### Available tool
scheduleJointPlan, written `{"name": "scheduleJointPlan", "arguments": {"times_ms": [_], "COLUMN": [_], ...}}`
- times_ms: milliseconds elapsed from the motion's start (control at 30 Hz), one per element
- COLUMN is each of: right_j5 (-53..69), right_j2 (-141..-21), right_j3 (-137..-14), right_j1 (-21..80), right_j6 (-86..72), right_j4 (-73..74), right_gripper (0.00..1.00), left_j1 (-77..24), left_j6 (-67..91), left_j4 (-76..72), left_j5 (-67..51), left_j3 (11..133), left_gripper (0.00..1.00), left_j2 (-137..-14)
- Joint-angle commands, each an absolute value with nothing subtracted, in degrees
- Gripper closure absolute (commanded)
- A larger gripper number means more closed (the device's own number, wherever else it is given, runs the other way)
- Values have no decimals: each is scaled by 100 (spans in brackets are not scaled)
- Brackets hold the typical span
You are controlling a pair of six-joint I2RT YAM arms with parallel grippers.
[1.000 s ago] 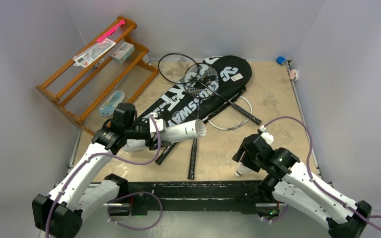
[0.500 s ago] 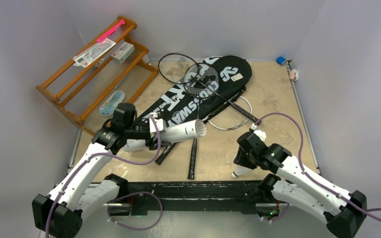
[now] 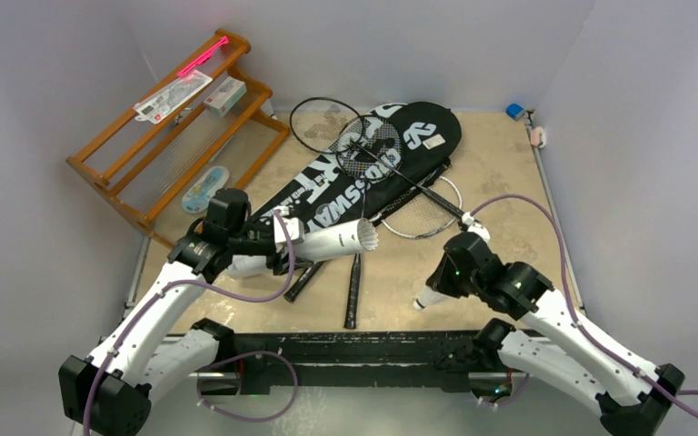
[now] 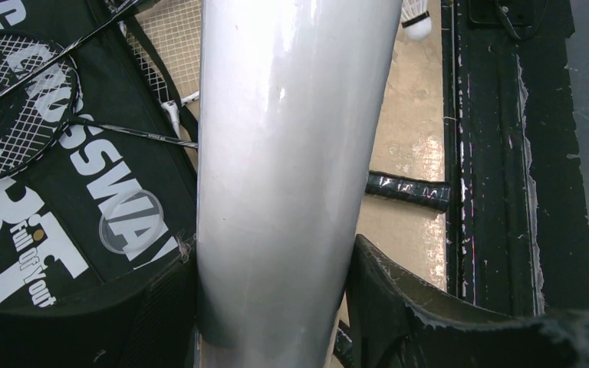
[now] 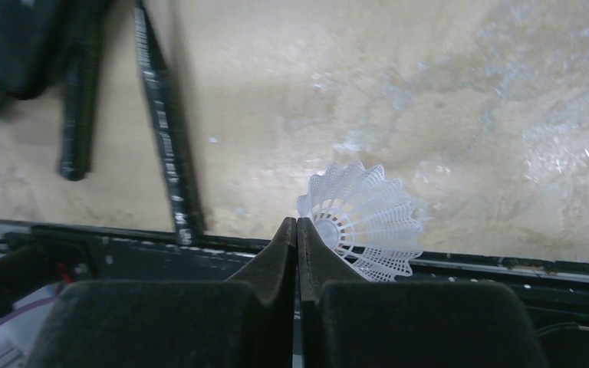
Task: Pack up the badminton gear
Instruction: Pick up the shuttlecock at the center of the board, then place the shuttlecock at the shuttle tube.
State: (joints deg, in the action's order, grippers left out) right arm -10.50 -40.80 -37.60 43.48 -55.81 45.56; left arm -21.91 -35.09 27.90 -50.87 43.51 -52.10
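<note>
My left gripper (image 3: 282, 241) (image 4: 270, 253) is partly open around the long white tube (image 3: 336, 242) (image 4: 291, 146), which it holds tilted over the near end of the black covers (image 3: 354, 177) (image 4: 61, 199), open mouth to the right. Thin-framed rackets (image 3: 363, 145) lie across the covers, and a black handle (image 3: 354, 291) (image 5: 165, 130) points toward the front edge. My right gripper (image 3: 436, 289) (image 5: 297, 222) hangs near the front right with its jaws pressed together on the skirt rim of a white shuttlecock (image 3: 427, 300) (image 5: 364, 215). The shuttlecock's cork points down-left, just above the tabletop.
An orange-brown wooden rack (image 3: 173, 136) with small packets and a pink stick (image 3: 202, 56) leans at the back left. The black front rail (image 3: 363, 345) (image 5: 468, 264) runs along the near edge. A small blue object (image 3: 514, 111) sits at the back right corner.
My right gripper has closed on the shuttlecock and moved left and slightly away from the front rail, carrying it along. The left arm and tube have not moved.
</note>
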Motion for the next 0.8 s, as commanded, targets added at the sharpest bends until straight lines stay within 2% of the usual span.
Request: {"name": "scheduleJointPlan", "arguments": {"times_ms": [0,200,433,533,767], "right_j5": [-1120,-1014,332,947,1392], "right_j2": [-4050,-3885,-3589,-3741,-3934], "right_j3": [-4569,-5431,-5320,-5350,-5291], "right_j1": [4351,4351,4353,4355,4351], "right_j6": [-5299,-4301,-3002,-2720,-2626], "right_j4": [4505,3423,1021,476,-265], "right_gripper": [100,100,100,100,100], "left_j1": [-2197,-2197,-2197,-2197,-2197], "left_j6": [-3524,-3532,-3524,-3499,-3455], "left_j4": [2584,2584,2571,2540,2525], "left_j5": [-5361,-5403,-5427,-5441,-5447], "left_j3": [4559,4553,4565,4549,4560], "left_gripper": [65,65,65,65,65], "left_j2": [-5150,-5175,-5177,-5168,-5199]}}
